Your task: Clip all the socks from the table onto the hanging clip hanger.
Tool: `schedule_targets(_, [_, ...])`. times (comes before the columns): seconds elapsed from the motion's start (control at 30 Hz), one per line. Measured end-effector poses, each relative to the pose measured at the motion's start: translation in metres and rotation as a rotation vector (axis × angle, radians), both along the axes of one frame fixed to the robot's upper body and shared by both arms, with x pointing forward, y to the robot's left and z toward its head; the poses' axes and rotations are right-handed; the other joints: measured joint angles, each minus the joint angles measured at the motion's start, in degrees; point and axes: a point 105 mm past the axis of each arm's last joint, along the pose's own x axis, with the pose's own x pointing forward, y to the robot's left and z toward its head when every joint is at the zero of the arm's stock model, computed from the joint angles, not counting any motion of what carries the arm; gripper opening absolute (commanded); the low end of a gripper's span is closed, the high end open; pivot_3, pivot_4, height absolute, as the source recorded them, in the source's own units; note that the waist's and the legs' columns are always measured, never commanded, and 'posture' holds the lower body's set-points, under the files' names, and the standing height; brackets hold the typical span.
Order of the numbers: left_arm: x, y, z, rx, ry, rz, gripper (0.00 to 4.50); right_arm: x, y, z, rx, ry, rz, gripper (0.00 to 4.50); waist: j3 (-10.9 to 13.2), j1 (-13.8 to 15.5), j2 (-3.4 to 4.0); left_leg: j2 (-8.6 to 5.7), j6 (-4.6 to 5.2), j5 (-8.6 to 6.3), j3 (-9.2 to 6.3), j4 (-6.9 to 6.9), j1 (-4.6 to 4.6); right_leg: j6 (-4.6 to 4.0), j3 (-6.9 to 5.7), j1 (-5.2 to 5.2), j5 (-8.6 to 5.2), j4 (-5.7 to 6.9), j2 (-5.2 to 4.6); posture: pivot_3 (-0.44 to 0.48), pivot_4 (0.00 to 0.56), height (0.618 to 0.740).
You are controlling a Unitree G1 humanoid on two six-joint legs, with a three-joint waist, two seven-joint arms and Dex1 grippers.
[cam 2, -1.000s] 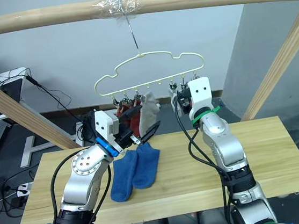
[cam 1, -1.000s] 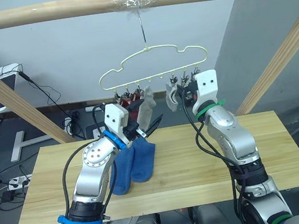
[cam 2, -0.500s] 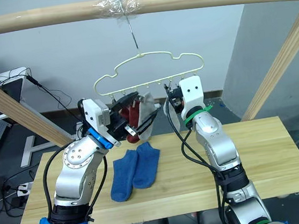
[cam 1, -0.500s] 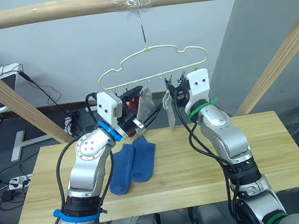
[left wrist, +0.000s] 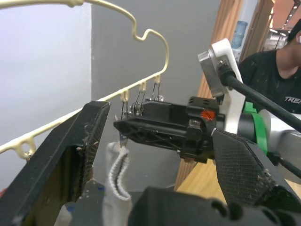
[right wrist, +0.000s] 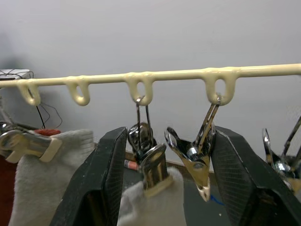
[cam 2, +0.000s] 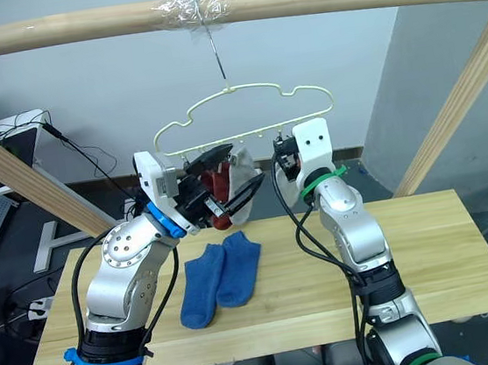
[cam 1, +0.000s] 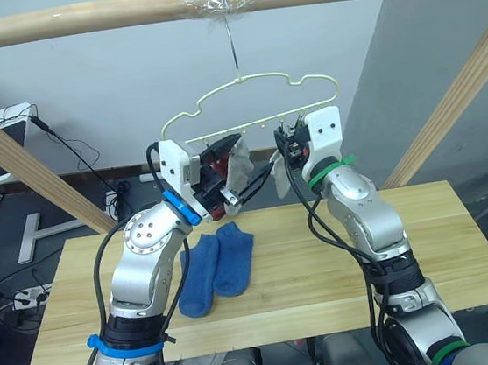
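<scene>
Since the frame a second back, our left gripper [cam 1: 240, 167] has risen from just above the blue socks [cam 1: 216, 268] to the level of the hanger's clips, and our right gripper [cam 1: 285, 139] has swung in toward it. Our right fingers [right wrist: 237, 174] are spread, standing either side of two metal clips; the nearer clip [right wrist: 149, 165] bites the cuff of a grey sock, and the clip beside it [right wrist: 196, 160] hangs bare between the fingers. Our left fingers [left wrist: 70, 155] are also spread wide, with the ribbed cuff of a grey sock rising between them just under the clip bar; we cannot tell whether they touch it. The clip hanger [cam 1: 252, 102] hangs by its hook from the taped wooden beam [cam 1: 206, 2]. Along its bar, from our left, two rust red socks [cam 1: 215, 164] and another light grey sock [cam 1: 240, 161] are clipped. The two blue socks lie side by side on the table [cam 1: 462, 237], below our left arm. A person in a dark shirt [left wrist: 277, 80] shows beyond our right arm.
</scene>
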Motion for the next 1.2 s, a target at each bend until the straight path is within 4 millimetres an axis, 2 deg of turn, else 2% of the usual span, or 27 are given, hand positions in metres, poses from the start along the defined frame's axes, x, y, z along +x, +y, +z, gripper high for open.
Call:
schedule_targets(0.23, [0.000, 0.001, -0.002, 0.002, 0.003, 0.004, 4.07, -0.005, -0.005, -0.001, -0.005, -0.023, 0.013, 2.70, 0.00, 0.04, 0.00, 0.00, 0.00, 0.00, 0.00, 0.00, -0.01, 0.00, 0.00, 0.00, 0.00, -0.01, 0.00, -0.017, 0.218, 0.740])
schedule_targets(0.5, [0.000, 0.002, -0.004, 0.001, 0.012, 0.014, 4.07, -0.019, -0.037, 0.001, -0.025, -0.096, -0.041, 2.70, 0.00, 0.10, 0.00, 0.01, 0.00, 0.00, 0.01, 0.01, 0.01, 0.00, 0.01, 0.01, 0.00, 0.02, 0.01, -0.024, 0.223, 0.740])
schedule_targets(0.67, [0.000, 0.002, -0.005, 0.000, 0.013, 0.014, 4.07, -0.028, -0.041, -0.020, -0.035, -0.031, -0.051, 2.70, 0.00, 0.03, 0.00, 0.01, 0.01, 0.00, 0.04, 0.04, 0.01, -0.01, 0.04, 0.02, 0.01, 0.02, 0.01, -0.033, 0.225, 0.740])
schedule_targets(0.77, [0.000, 0.002, -0.005, 0.001, 0.013, 0.013, 4.07, -0.028, -0.037, -0.024, -0.035, -0.010, -0.050, 2.07, 0.00, -0.01, 0.00, 0.01, 0.00, 0.02, 0.03, 0.04, 0.03, -0.05, 0.02, 0.02, 0.03, 0.04, 0.02, -0.034, 0.224, 0.740])
schedule_targets(0.93, [0.001, 0.001, -0.002, 0.002, 0.006, 0.009, 4.07, -0.025, -0.032, -0.019, -0.029, -0.021, -0.045, 0.37, 0.00, 0.02, 0.00, 0.01, -0.03, 0.06, 0.02, 0.04, 0.03, -0.07, 0.01, 0.03, 0.05, 0.04, 0.02, -0.032, 0.223, 0.740])
schedule_targets(1.2, [0.001, 0.001, -0.002, 0.002, 0.005, 0.010, 4.07, -0.015, -0.025, -0.022, -0.032, 0.000, -0.053, 0.37, 0.00, -0.01, 0.00, 0.01, -0.03, 0.06, 0.02, 0.03, 0.03, -0.07, 0.01, 0.02, 0.05, 0.04, 0.02, -0.023, 0.225, 0.740])
